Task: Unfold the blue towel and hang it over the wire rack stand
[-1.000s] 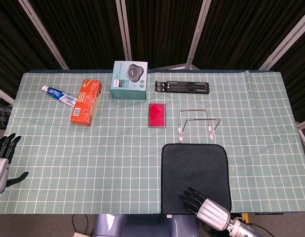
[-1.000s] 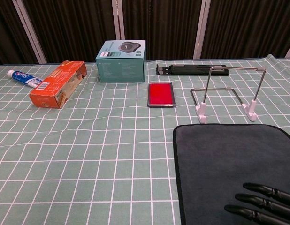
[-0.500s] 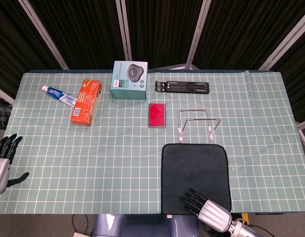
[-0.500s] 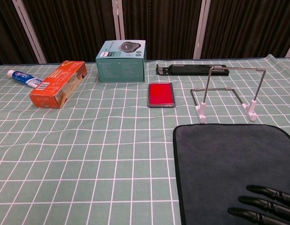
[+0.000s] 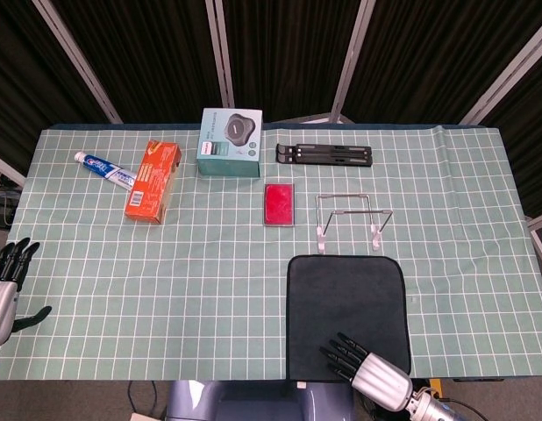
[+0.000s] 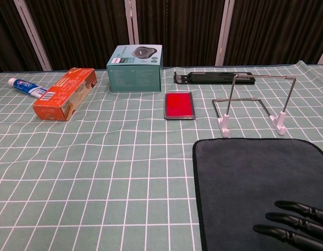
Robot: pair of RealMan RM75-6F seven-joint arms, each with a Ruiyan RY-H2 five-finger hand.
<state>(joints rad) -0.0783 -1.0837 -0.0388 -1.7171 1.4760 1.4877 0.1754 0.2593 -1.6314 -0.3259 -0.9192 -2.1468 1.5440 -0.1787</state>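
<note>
**Towel flat at near edge, rack just behind it**

I see the blue towel (image 5: 346,311) lying flat near the table's (image 5: 210,289) near edge, right of centre. The wire rack stand (image 6: 254,103) sits upright just beyond its far edge. My right hand (image 5: 363,370) holds nothing, fingers (image 6: 289,226) apart over the towel's near edge. My left hand (image 5: 4,285) hangs off the left edge, fingers apart, empty. A red case (image 5: 279,203) lies left of the rack, and a black folded stand (image 5: 324,154) lies behind it.
</note>
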